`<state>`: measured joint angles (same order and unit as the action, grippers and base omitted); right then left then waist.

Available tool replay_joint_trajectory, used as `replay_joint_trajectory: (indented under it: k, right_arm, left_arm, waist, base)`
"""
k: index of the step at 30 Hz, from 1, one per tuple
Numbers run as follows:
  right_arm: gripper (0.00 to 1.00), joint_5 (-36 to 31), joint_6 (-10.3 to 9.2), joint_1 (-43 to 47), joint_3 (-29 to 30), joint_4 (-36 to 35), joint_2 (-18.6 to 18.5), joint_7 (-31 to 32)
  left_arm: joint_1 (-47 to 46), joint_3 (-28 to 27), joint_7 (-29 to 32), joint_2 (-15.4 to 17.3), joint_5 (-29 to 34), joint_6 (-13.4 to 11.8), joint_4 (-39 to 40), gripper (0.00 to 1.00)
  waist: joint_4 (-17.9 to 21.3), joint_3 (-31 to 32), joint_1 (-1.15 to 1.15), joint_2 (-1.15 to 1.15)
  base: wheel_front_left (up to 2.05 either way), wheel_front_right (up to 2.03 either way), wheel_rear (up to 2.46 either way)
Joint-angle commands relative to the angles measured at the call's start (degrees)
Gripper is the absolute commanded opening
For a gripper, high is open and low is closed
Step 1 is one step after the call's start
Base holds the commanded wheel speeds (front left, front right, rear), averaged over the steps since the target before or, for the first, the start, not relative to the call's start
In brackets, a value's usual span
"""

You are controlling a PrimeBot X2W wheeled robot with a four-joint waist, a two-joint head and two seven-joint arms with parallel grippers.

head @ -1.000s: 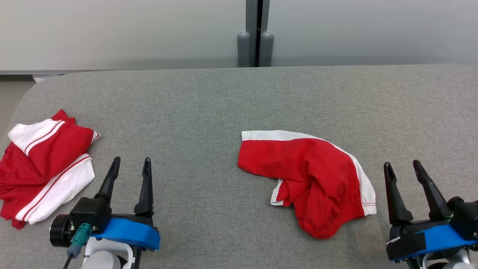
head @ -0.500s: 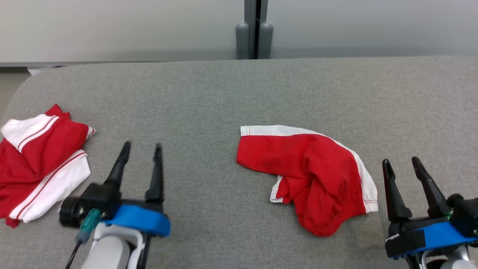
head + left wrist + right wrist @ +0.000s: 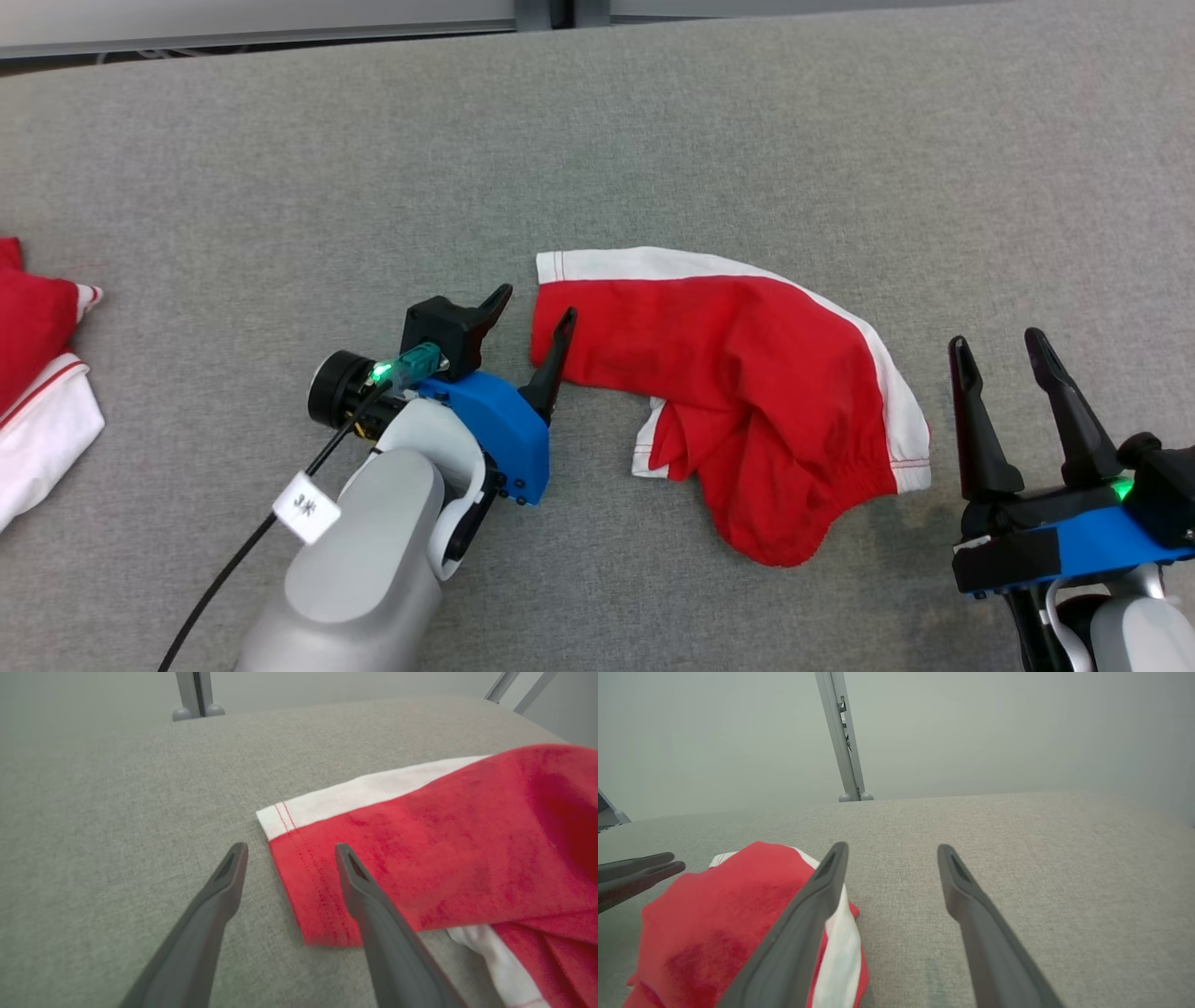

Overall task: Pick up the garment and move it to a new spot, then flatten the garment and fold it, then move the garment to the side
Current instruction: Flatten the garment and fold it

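Left gripper (image 3: 537, 301) spread wide, empty; its 2 fingers (image 3: 369, 896) straddle the left hem of the red garment (image 3: 747, 373), contact unclear. Right gripper (image 3: 995, 336) equally wide, empty, just beside the garment's right edge.

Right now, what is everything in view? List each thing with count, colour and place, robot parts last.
garment: one, red with white trim, crumpled, middle of the table.
other clothing: count unclear, red and white, left end of the table, cut off by the frame.
table: one, grey fabric top, under everything.
post: one, grey, beyond the table's far edge.
wall panels: two, pale grey, either side of the post.
cable tag: one, white, on the left arm's black cable.
left pincer: one, dark fingers on a blue mount, open, at the garment's left hem.
right pincer: one, same colours, open, to the garment's right.
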<state>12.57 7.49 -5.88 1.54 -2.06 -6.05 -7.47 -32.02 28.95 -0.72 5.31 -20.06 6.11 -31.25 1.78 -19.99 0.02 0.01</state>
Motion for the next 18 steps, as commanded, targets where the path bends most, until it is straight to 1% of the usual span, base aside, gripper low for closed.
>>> replay_joint_trajectory:
  k: [1,5,6,7,8,10,14,16,18]
  right_arm:
    - [1.00,0.3,0.01,-0.9,-0.1,0.5,0.1,-0.5]
    - [1.00,0.7,0.01,-1.5,-0.3,1.8,0.2,-1.2]
    - [1.00,0.7,0.01,-1.7,-0.4,2.0,0.2,-1.3]
    - [1.00,0.7,0.01,-1.9,-0.4,2.2,0.2,-1.4]
    - [1.00,0.7,0.01,-2.1,-0.3,2.6,0.3,-1.7]
    - [1.00,0.7,0.01,-2.3,0.0,2.9,0.4,-1.9]
    - [1.00,0.7,0.01,-2.2,0.6,3.4,0.2,-2.3]
    - [1.00,0.7,0.01,-1.7,1.1,3.7,0.1,-2.3]
    - [1.00,0.7,0.01,-0.9,1.8,3.9,0.1,-2.3]
  left_arm:
    - [-1.9,0.3,0.8,-0.2,-0.8,0.4,-2.6,1.00]
    - [-4.0,1.7,3.7,-1.0,-3.1,1.1,-9.3,1.00]
    - [-4.4,2.4,4.2,-1.1,-3.5,1.1,-10.5,0.78]
    - [-4.7,2.9,4.0,-1.2,-4.0,1.2,-11.3,0.15]
    - [-5.5,4.0,2.5,-1.3,-4.4,1.4,-12.2,0.00]
    - [-6.6,4.9,0.5,-0.9,-4.2,1.5,-12.6,0.00]
    - [-8.7,6.4,-6.2,0.4,-2.1,1.3,-11.4,0.00]
    - [-9.1,6.8,-9.9,1.1,-0.6,0.6,-9.9,0.00]
    - [-9.2,7.2,-12.3,1.9,1.0,-0.5,-7.4,0.00]
  waist:
    - [0.3,-0.5,-0.02,-0.01]
    - [1.0,-1.3,-0.02,-0.01]
    - [1.2,-1.3,-0.02,-0.01]
    - [1.3,-1.4,-0.02,-0.01]
    - [1.4,-1.4,-0.02,-0.01]
    - [1.3,-1.2,-0.02,-0.01]
    - [0.9,-0.5,-0.02,-0.01]
    - [0.5,0.3,-0.02,-0.01]
    - [-0.1,1.2,-0.02,-0.01]
  base:
    - [0.00,0.00,0.00]
    - [0.00,0.00,0.00]
    - [0.00,0.00,0.00]
    - [0.00,0.00,0.00]
    - [0.00,0.00,0.00]
    - [0.00,0.00,0.00]
    - [0.00,0.00,0.00]
    - [0.00,0.00,0.00]
    - [0.00,0.00,0.00]
